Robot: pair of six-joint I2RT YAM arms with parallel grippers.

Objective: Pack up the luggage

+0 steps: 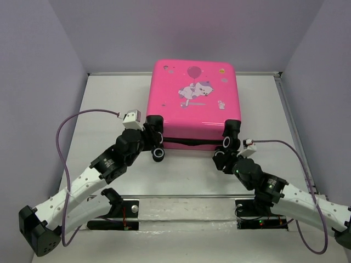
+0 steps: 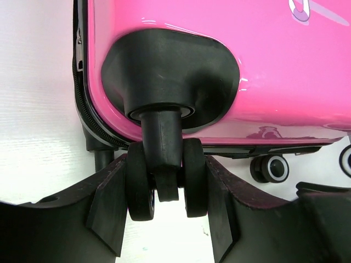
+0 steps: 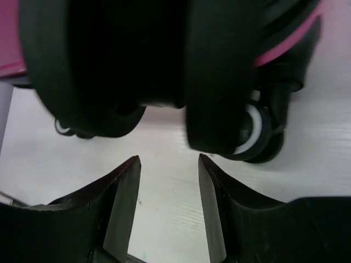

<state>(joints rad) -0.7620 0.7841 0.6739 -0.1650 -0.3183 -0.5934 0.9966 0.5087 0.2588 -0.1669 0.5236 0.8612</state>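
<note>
The hot-pink luggage (image 1: pixel 193 104) lies flat and closed at the back middle of the white table, cartoon print up, black wheels toward me. My left gripper (image 1: pixel 155 131) is at its near left corner. In the left wrist view both fingers press the sides of a black twin wheel (image 2: pixel 164 181) under the pink shell (image 2: pixel 274 71), with my left gripper (image 2: pixel 167 203) shut on it. My right gripper (image 1: pixel 226 148) is at the near right corner. In the right wrist view it (image 3: pixel 169 164) stands open with bare table between its fingers, just short of a blurred black wheel (image 3: pixel 219 82).
A lower wheel (image 1: pixel 159 154) with a white hub pokes out under the case's near edge, next to the left gripper. Grey walls close in the table (image 1: pixel 109 109) on three sides. Purple cables (image 1: pixel 66 126) loop off both wrists. A clear rail (image 1: pixel 186 197) crosses the near edge.
</note>
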